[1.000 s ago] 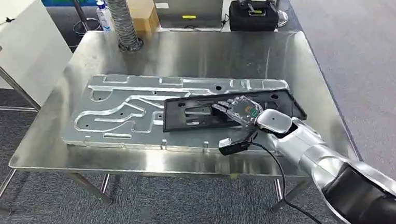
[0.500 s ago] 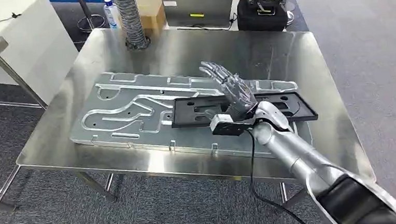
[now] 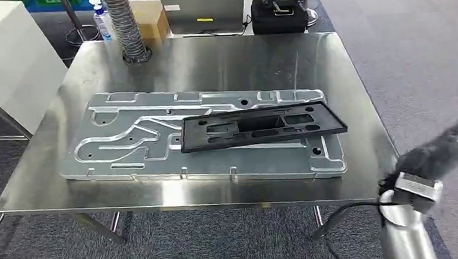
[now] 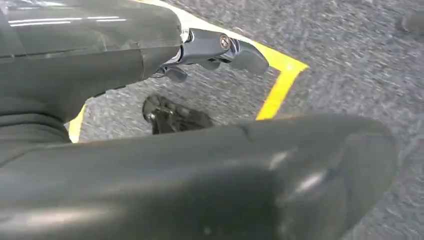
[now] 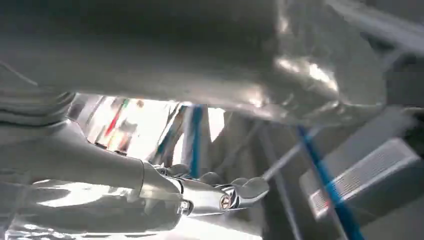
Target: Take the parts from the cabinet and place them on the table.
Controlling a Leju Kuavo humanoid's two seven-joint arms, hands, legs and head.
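Head view | black part flat on metal panel | long axis left-right

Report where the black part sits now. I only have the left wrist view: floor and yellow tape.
Observer: In the head view, the black part lies flat on the silver panel, on the steel table.
Operator: Give me the right robot hand.
Observer: The right robot hand is a dark blur beyond the table's near right corner, clear of both parts.
Operator: Name anything else on the table.
Observer: A ribbed grey hose stands at the far left corner.
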